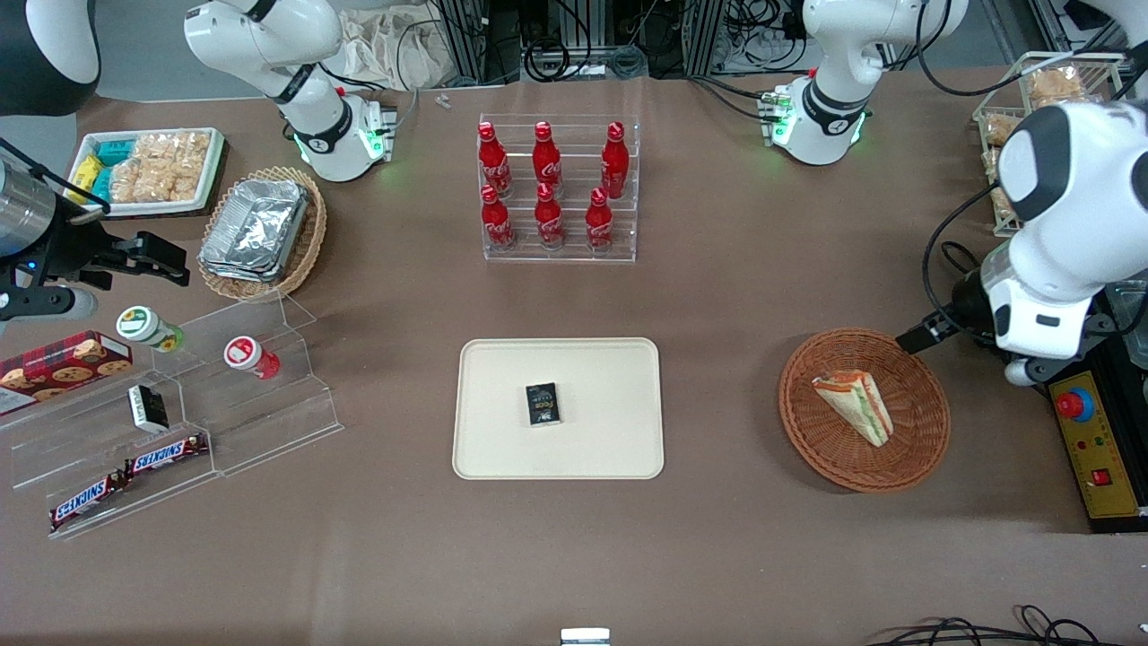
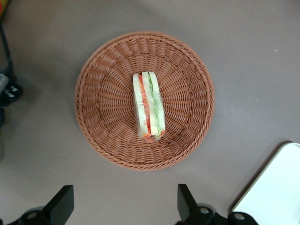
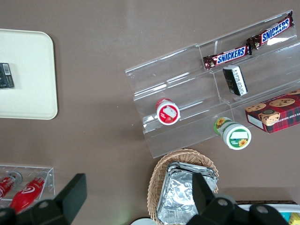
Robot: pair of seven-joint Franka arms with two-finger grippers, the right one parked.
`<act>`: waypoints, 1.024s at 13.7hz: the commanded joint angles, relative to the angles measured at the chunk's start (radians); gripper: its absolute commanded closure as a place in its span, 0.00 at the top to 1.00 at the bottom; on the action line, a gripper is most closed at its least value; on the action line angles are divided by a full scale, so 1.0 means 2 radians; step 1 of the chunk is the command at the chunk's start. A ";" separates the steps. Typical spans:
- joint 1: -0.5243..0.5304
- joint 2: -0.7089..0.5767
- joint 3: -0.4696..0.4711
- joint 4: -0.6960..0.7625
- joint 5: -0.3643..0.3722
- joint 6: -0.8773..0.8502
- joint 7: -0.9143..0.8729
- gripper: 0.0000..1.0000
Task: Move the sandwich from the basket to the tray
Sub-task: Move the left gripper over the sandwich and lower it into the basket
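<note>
The sandwich (image 1: 856, 405) is a clear-wrapped white-bread wedge with red and green filling. It lies in the round reddish-brown wicker basket (image 1: 807, 431). In the left wrist view the sandwich (image 2: 149, 105) rests on edge in the middle of the basket (image 2: 103, 93). My left gripper (image 1: 924, 334) hangs over the basket's rim, at the side farther from the front camera. It is open and empty (image 2: 124, 206), with its fingers (image 2: 63, 204) spread wide over bare table. The cream tray (image 1: 502, 431) lies mid-table and holds a small black packet (image 1: 542, 403). A corner of the tray (image 2: 276, 192) shows in the left wrist view.
A clear rack of red cola bottles (image 1: 556, 188) stands farther from the front camera than the tray. A yellow control box with a red button (image 1: 1099, 440) sits beside the basket. A tan basket of foil trays (image 1: 260, 229) and an acrylic snack shelf (image 1: 166, 453) lie toward the parked arm's end.
</note>
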 commanded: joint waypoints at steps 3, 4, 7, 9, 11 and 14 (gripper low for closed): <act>-0.016 0.054 -0.004 -0.002 0.011 0.056 -0.045 0.99; -0.016 0.065 -0.004 -0.002 0.013 0.065 -0.052 0.99; -0.016 0.090 -0.004 -0.002 0.023 0.086 -0.057 0.99; -0.016 0.109 -0.003 -0.003 0.027 0.106 -0.058 0.99; -0.015 0.124 -0.002 -0.004 0.027 0.121 -0.059 0.99; -0.015 0.138 -0.001 -0.004 0.027 0.131 -0.060 0.99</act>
